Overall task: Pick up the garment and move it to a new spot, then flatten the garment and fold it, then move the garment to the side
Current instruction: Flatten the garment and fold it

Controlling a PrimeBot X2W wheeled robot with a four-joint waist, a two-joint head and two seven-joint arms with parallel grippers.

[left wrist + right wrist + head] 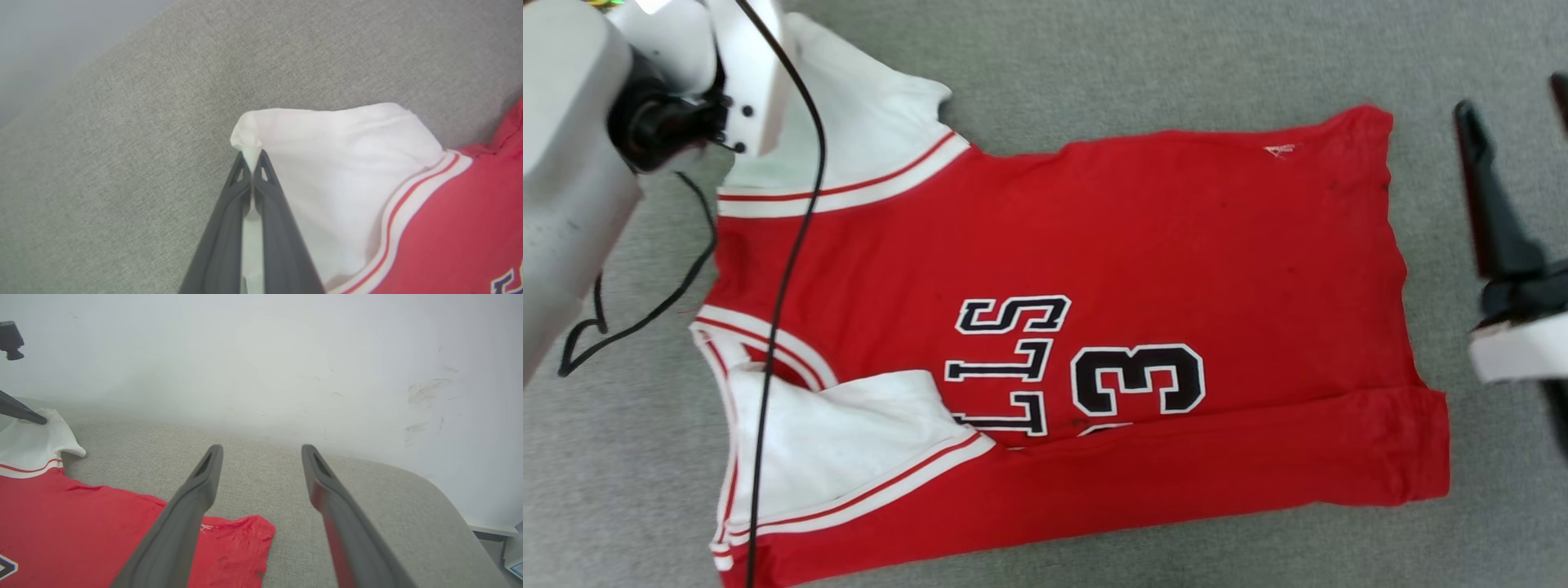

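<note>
The garment (1094, 245) lies spread on grey fabric, its neck to the left and its hem to the right. It is red, with white sleeves and black lettering. The near long edge is folded over, and the near sleeve lies on top of the body. My left gripper (253, 157) is shut on the tip of the far white sleeve (339, 163), which bunches between the fingers. In the head view my pale left forearm (572, 163) covers that grip. My right gripper (262, 449) stands open and holds nothing, off the hem's far corner (245, 535) and above the fabric. Its dark fingers (1494, 204) show at the right edge.
The grey padded surface (367, 490) ends in a rounded edge on the right. A scuffed white wall (286, 355) stands close behind it. A black cable (784, 269) hangs from my left arm across the garment's neck end.
</note>
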